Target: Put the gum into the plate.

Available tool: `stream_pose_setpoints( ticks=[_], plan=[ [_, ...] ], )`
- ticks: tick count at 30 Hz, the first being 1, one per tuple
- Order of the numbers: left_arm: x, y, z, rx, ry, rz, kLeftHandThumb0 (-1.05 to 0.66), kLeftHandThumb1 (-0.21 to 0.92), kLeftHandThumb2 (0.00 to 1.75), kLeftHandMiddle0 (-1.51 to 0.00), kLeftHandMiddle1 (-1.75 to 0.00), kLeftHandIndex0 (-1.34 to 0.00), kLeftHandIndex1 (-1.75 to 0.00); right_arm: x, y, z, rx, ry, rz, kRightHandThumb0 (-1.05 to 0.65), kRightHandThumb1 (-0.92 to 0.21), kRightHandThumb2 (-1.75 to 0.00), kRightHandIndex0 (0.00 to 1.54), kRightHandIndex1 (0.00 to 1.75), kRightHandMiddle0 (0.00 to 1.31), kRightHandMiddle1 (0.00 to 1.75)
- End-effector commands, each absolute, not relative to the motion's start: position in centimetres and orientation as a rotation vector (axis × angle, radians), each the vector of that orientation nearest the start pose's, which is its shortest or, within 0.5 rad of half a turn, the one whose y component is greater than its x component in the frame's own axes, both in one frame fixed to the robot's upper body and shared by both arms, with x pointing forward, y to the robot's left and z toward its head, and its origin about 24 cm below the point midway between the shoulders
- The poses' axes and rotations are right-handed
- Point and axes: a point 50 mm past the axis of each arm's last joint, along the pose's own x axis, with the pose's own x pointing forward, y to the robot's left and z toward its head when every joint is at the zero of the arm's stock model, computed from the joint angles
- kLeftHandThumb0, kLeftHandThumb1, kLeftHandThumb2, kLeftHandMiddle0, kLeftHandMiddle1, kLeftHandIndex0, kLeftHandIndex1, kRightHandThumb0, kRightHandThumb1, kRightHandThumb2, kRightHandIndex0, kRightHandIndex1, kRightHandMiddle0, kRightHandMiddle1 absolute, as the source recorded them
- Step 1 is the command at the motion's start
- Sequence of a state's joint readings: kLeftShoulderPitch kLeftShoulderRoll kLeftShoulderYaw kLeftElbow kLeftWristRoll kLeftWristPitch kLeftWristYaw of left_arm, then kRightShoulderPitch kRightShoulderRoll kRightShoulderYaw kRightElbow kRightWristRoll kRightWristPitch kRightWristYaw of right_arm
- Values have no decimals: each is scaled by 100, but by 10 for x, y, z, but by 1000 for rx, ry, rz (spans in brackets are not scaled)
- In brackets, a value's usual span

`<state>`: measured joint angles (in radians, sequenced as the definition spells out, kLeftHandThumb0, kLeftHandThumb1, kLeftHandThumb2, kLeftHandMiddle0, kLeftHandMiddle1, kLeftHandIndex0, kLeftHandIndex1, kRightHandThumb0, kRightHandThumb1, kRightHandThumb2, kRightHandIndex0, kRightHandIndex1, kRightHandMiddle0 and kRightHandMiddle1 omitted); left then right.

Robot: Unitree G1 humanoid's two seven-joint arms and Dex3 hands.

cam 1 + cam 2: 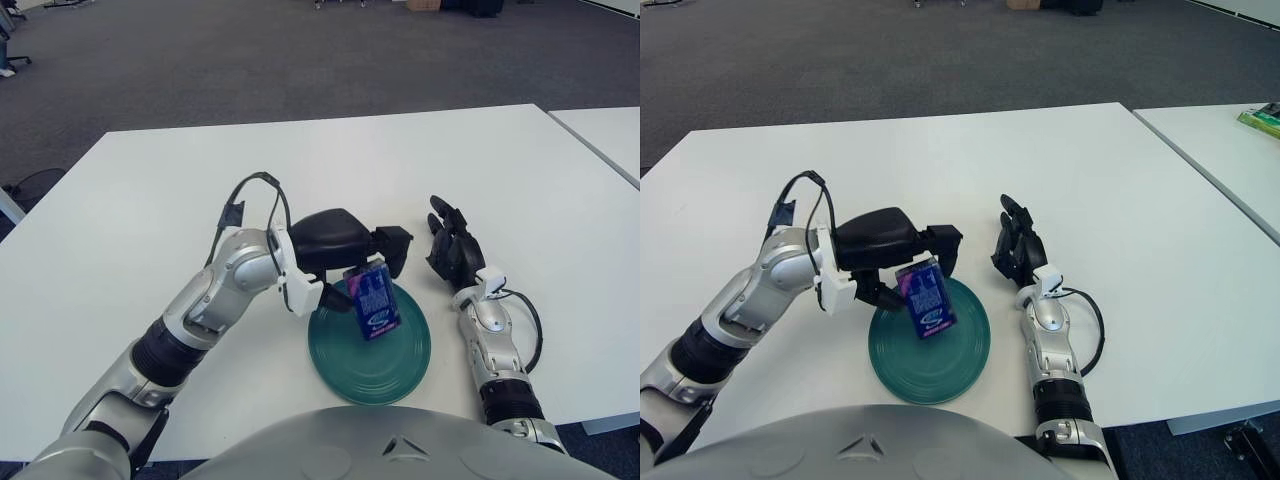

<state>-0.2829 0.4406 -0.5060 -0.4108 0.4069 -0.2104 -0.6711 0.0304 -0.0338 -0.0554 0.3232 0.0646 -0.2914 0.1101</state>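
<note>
On the white table point(480, 160) there is one green plate point(400, 360), and one pack of gum point(375, 302) is held in the left hand above the plate. Two robot hands show: the left hand point(345, 245) at the plate's 10 o'clock, the right hand point(455, 250) at 2 o'clock.

Your robot's arms are silver metal, built in rounded segments with black bands at the joints. The left hand point(345, 245) has a glossy black shell and black fingers, fixed to a white wrist bracket; a thin black cable loops up from the forearm to a small black connector. The right hand point(455, 248) is all black with jointed fingers, a small white block at its wrist, and a black cable curving alongside the forearm. Your grey torso fills the bottom edge.
</note>
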Motion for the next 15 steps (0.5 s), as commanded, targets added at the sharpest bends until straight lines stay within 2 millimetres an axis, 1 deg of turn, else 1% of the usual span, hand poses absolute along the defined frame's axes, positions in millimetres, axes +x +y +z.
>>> stream_pose_setpoints(
  ticks=[1, 12, 15],
  plan=[
    [214, 50, 139, 1061, -612, -1203, -48, 31, 132, -122, -175, -62, -175, 214, -168, -40, 47, 234, 5, -67, -92, -97, 22, 1, 0, 47],
    [214, 47, 125, 1066, -605, -1252, -47, 36, 125, -120, -175, -58, -175, 212, -165, -38, 43, 244, 2, -68, -92, -99, 18, 0, 0, 43],
    [214, 49, 121, 1054, -586, -1261, -45, 42, 119, -107, -175, -53, -175, 212, -164, -37, 42, 248, 2, -68, -92, -99, 18, 0, 0, 42]
  ],
)
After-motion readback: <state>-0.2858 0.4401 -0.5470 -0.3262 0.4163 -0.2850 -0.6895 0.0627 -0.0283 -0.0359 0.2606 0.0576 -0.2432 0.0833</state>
